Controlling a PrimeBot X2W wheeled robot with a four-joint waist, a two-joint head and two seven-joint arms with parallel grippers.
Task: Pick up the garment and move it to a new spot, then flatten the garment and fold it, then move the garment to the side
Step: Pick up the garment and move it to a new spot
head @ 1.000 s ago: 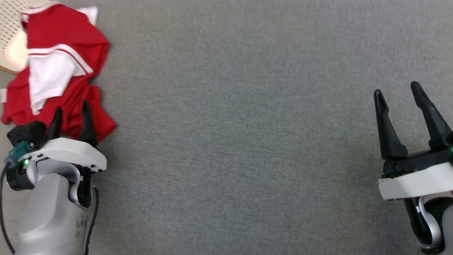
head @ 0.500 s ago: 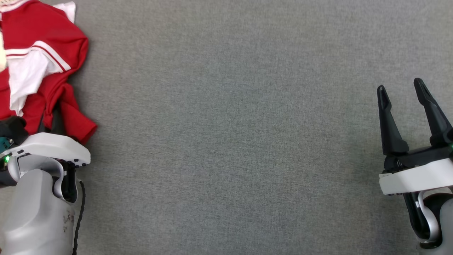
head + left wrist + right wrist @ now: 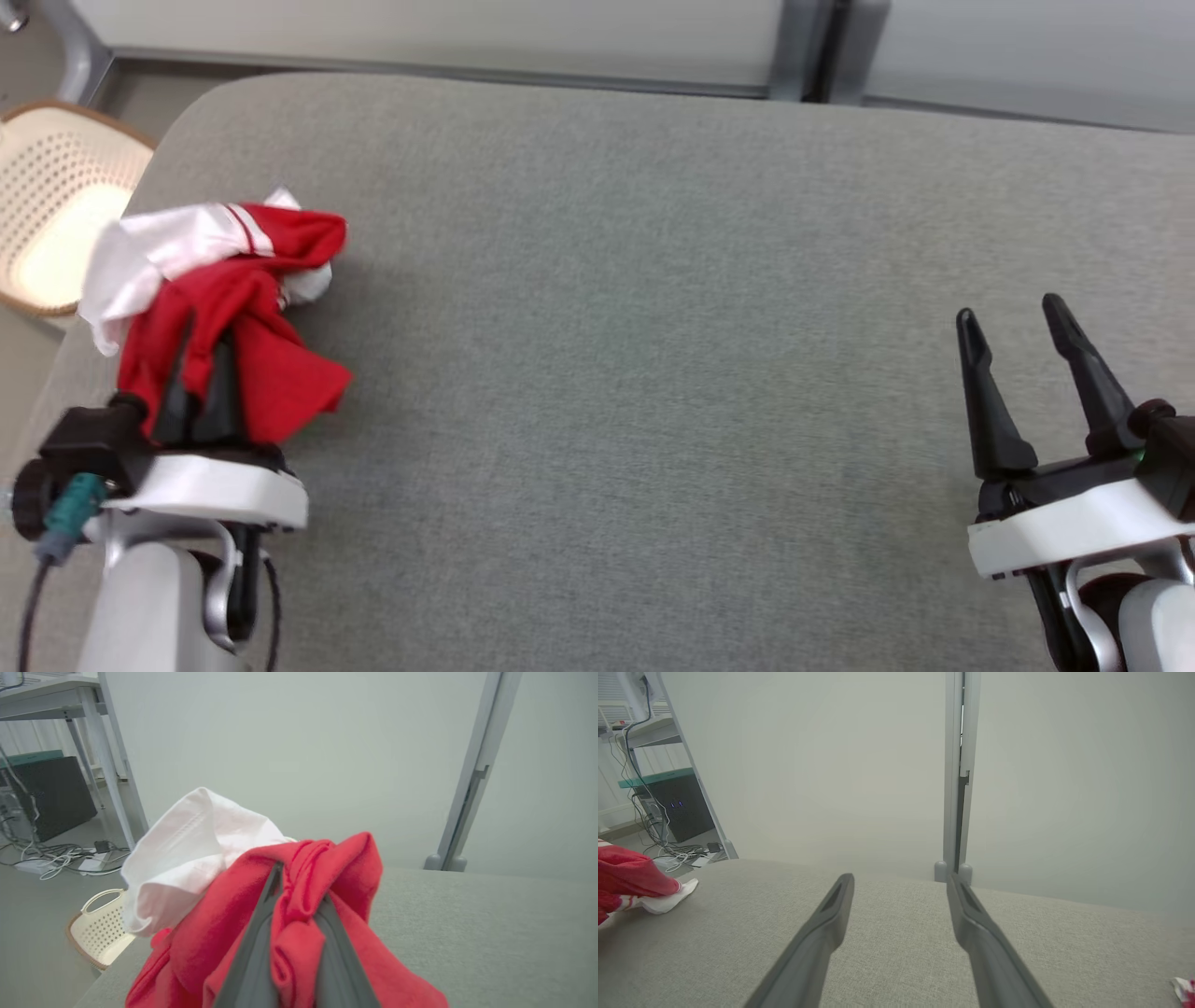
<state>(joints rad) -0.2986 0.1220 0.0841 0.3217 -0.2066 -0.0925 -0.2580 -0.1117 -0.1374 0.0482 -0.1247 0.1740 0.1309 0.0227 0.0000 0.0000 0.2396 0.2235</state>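
Observation:
The garment (image 3: 261, 373), red with white panels, is bunched up at the left side of the grey padded table (image 3: 653, 327). My left gripper (image 3: 205, 341) is shut on a red fold of it, with cloth draping over both fingers. In the left wrist view the garment (image 3: 345, 868) is pinched in my left gripper (image 3: 299, 886), and a white part bulges up to the left. My right gripper (image 3: 1008, 310) stands open over the table's right side, holding nothing. The right wrist view shows my right gripper (image 3: 900, 879) open and the garment (image 3: 630, 877) far left, its white edge touching the table.
A beige perforated basket (image 3: 56, 215) sits on the floor off the table's left edge. A pale wall with a grey post (image 3: 959, 788) runs behind the table's far edge. The edge of another red and white cloth shows at the right.
My left gripper has shut on the garment and gathered it up into a bunch. The head camera has tilted up, bringing the table's far edge into view. My right gripper has stayed open.

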